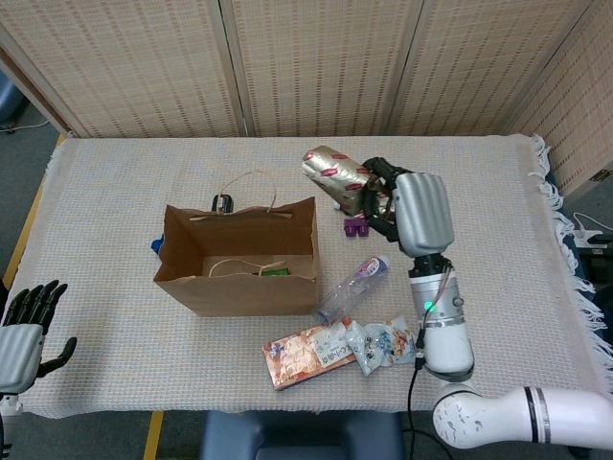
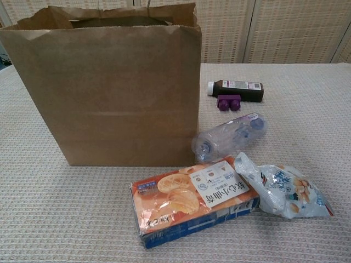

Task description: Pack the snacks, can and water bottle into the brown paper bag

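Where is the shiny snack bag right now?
In the head view, the right hand holds the shiny snack bag up in the air, just right of the paper bag and near the dark bottle.

Grey-backed right hand [image 1: 407, 206], black fingers, white arm
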You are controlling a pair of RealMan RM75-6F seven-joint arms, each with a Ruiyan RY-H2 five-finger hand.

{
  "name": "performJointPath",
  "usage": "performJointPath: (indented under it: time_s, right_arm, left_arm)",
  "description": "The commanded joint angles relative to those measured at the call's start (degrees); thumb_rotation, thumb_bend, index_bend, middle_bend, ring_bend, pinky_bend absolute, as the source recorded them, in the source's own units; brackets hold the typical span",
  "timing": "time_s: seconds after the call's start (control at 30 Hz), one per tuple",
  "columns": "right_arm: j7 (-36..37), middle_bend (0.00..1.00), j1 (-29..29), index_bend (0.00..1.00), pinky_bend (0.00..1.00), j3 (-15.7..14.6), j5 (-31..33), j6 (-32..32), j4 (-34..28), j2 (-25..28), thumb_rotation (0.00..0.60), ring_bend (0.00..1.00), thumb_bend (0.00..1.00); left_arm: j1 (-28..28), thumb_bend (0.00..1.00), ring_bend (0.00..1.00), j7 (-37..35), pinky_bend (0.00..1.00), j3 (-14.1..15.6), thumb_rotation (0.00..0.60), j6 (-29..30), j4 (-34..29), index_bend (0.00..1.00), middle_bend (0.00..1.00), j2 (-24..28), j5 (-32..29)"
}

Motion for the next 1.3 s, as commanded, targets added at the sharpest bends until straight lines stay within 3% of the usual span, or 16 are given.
performJointPath:
  time_s: [0.03, 0.33, 0.6, 0.9, 1.0, 1.07, 1.13, 1.2, 1.3]
  right_arm:
    - [-6.03, 0.61, 6.04, 0.71, 0.88, -1.35, 2.59, 1.98, 1.83, -6.81, 0.600, 0.65, 0.55]
    - [-9.44, 0.61, 11.87, 0.70, 0.88, -4.63, 4.34, 3.58, 7.85, -17.58, 0.600, 0.64, 0.55]
    - [-10.07, 0.61, 12.55, 0.69, 0.88, -5.20, 4.86, 3.45, 11.63, -19.90, 0.600, 0.64, 0.55]
    - [-10.35, 0.61, 12.18, 0.65, 0.88, -5.05, 5.93, 3.10, 11.58, -20.20, 0.600, 0.61, 0.55]
    - [-11.19, 0.56, 11.83, 0.47, 0.78, -4.96, 8.17, 2.56, 10.30, -19.74, 0.600, 0.49, 0.48]
    - [-11.08, 0.42, 11.59, 0.23, 0.65, -4.91, 8.72, 1.98, 9.81, -19.19, 0.600, 0.33, 0.36]
    - [-11.12, 0.30, 11.32, 0.06, 0.53, -4.75, 9.62, 1.65, 9.33, -18.63, 0.600, 0.21, 0.30]
    - [-10.84, 0.24, 11.11, 0.00, 0.45, -4.54, 9.87, 1.55, 9.22, -18.22, 0.600, 0.16, 0.27]
    - [-10.26, 0.21, 10.75, 0.00, 0.41, -4.58, 9.40, 1.53, 8.94, -17.61, 0.600, 0.14, 0.27]
  left_arm:
    - [0.04, 0.36, 0.00, -0.25, 0.00, 0.05, 0.600, 0.04, 0.09, 0.04, 0.00, 0.04, 0.07]
    - [0.34, 0.36, 0.00, -1.11, 0.00, 0.20, 0.600, 0.39, 0.34, 0.04, 0.00, 0.11, 0.19]
    - [0.70, 0.36, 0.00, -1.49, 0.00, 0.32, 0.600, 0.80, 0.44, 0.04, 0.00, 0.11, 0.24]
    - [0.77, 0.36, 0.00, -1.22, 0.00, 0.28, 0.600, 0.84, 0.36, 0.04, 0.00, 0.06, 0.20]
    - [0.78, 0.36, 0.00, -1.20, 0.00, 0.27, 0.600, 0.85, 0.38, 0.04, 0.00, 0.04, 0.19]
    - [0.78, 0.36, 0.00, -1.21, 0.00, 0.25, 0.600, 0.86, 0.39, 0.04, 0.00, 0.04, 0.19]
    - [0.79, 0.36, 0.00, -1.23, 0.00, 0.26, 0.600, 0.85, 0.39, 0.04, 0.00, 0.05, 0.22]
    - [0.78, 0.36, 0.00, -1.24, 0.00, 0.26, 0.600, 0.83, 0.40, 0.04, 0.00, 0.05, 0.23]
    - [0.77, 0.36, 0.00, -1.25, 0.00, 0.25, 0.600, 0.80, 0.39, 0.04, 0.00, 0.06, 0.22]
